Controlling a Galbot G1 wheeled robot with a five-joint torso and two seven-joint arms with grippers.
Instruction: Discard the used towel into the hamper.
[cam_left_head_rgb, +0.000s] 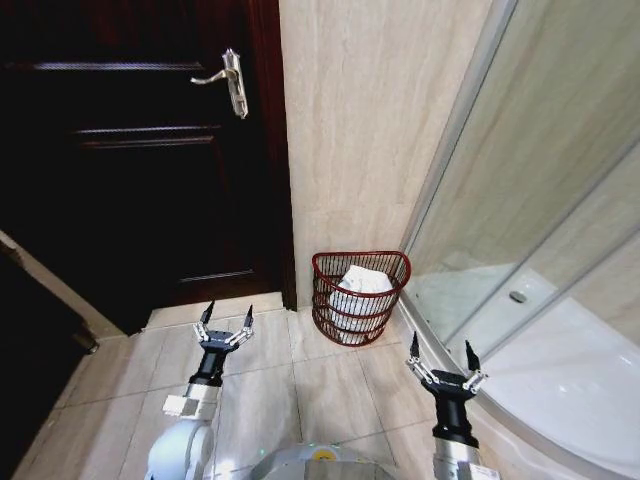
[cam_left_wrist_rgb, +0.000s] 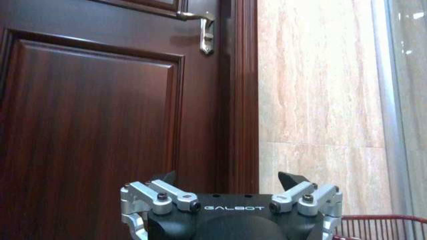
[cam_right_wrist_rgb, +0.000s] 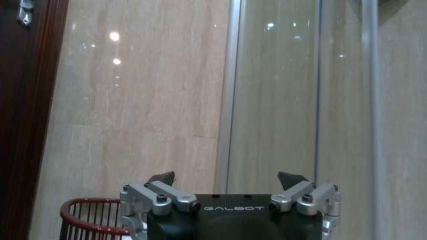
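head view: the hamper (cam_left_head_rgb: 360, 297) stands on the tiled floor (cam_left_head_rgb: 290, 385) at the far wall, between the dark door (cam_left_head_rgb: 140, 150) on the left and the glass shower screen (cam_left_head_rgb: 540, 200) on the right, with the white towel (cam_left_head_rgb: 362, 285) inside it.
left gripper (cam_left_head_rgb: 224, 317): raised near the robot, fingers apart, holding nothing.
right gripper (cam_left_head_rgb: 442, 352): raised near the shower base, fingers apart, holding nothing.
left wrist view: left gripper (cam_left_wrist_rgb: 230, 179) spread wide before the door (cam_left_wrist_rgb: 100, 110); hamper rim (cam_left_wrist_rgb: 380, 218) to its right.
right wrist view: right gripper (cam_right_wrist_rgb: 230, 179) spread wide before the screen (cam_right_wrist_rgb: 293, 90); hamper (cam_right_wrist_rgb: 90, 217) to its left.
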